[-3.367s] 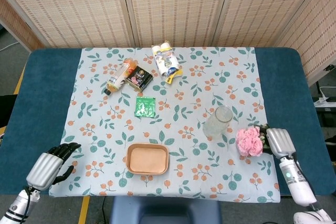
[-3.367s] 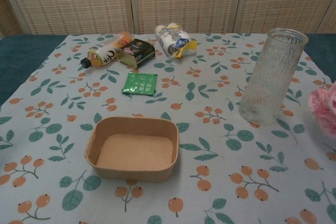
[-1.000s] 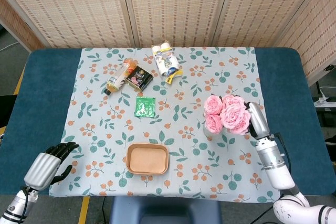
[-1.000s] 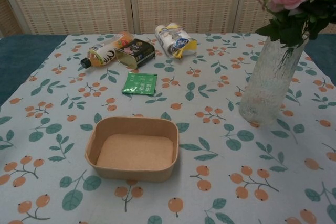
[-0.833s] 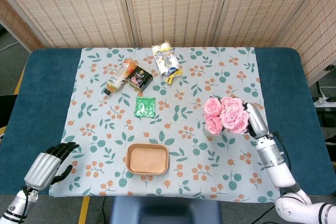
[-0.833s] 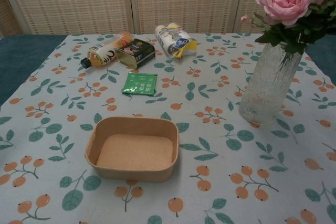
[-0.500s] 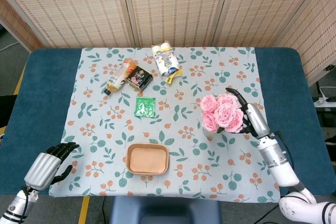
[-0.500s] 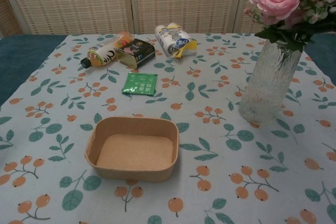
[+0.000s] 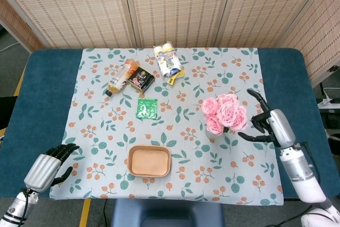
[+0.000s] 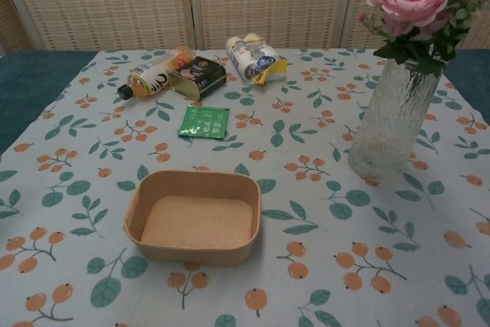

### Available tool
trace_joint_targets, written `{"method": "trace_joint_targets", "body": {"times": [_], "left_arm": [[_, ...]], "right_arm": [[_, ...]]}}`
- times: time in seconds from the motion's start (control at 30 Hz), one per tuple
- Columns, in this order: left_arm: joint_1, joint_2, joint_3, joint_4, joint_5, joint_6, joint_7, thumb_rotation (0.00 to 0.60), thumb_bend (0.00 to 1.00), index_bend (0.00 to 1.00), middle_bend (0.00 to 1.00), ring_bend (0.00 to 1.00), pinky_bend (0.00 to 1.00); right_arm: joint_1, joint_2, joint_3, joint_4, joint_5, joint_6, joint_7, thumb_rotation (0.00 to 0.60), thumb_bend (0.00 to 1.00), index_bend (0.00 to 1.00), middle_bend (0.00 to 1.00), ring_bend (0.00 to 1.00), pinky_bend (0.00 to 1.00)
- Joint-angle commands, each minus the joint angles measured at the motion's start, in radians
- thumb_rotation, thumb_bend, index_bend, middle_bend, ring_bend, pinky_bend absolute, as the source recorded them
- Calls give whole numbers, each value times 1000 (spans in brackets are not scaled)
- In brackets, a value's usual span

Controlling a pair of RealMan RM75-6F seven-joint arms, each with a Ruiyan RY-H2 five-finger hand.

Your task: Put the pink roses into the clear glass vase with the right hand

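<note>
Textured clear glass vase (image 10: 392,124) (ribbed, frosted look).

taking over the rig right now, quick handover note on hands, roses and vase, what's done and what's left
Right hand: open, fingers spread, beside the pink roses, not touching them.
Left hand: holds nothing, at the near left table edge.
Roses stand in the clear glass vase, stems inside, blooms above the rim.
Done: roses placed and released.
Left: probably just draw the right hand clear.
</note>
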Motion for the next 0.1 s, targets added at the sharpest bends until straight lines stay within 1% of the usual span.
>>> {"method": "trace_joint_targets", "body": {"times": [0.03, 0.07, 0.1], "left_arm": [[1, 0, 0, 0, 1, 2, 1, 600, 426, 179, 193, 229, 392], [1, 0, -1, 0, 1, 3, 3, 600, 426, 180, 192, 229, 392], [1, -1, -1, -1, 1, 3, 6, 600, 426, 179, 192, 229, 392]], "right_arm": [[-208, -75, -108, 152, -83, 255, -403, 600, 18, 484, 954, 964, 924], [-228, -89, -121, 182, -57, 250, -427, 600, 17, 495, 955, 964, 923], [-240, -90, -129, 181, -31, 232, -431, 600, 17, 493, 953, 960, 922]]}}
